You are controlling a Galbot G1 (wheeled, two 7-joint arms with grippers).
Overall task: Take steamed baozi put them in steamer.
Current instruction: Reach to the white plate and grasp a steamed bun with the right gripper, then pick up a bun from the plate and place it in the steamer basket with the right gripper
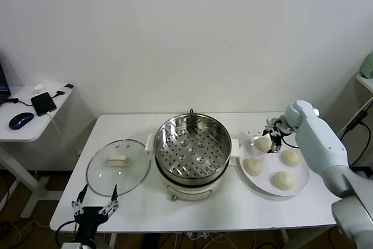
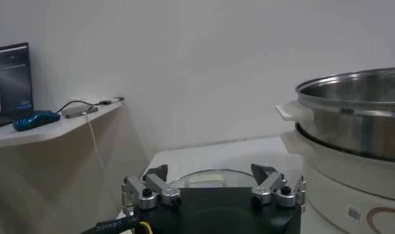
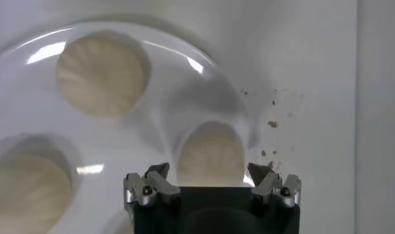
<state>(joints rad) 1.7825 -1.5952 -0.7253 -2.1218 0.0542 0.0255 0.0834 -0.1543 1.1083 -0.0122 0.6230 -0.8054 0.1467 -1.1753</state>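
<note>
Right gripper hangs wide open right over one baozi on the plate; left gripper sits open, parked by the table's front edge.

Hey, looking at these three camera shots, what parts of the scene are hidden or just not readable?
- Head view: whether the right gripper touches the far baozi on the plate; its body covers the contact.
- Right wrist view: the fourth baozi, cut off by the edge; only three show.
- Left wrist view: the steamer inside is hidden by its wall; the glass lid is mostly behind the left gripper.
- Head view: the side-table laptop is mostly cut off by the picture's edge.
</note>
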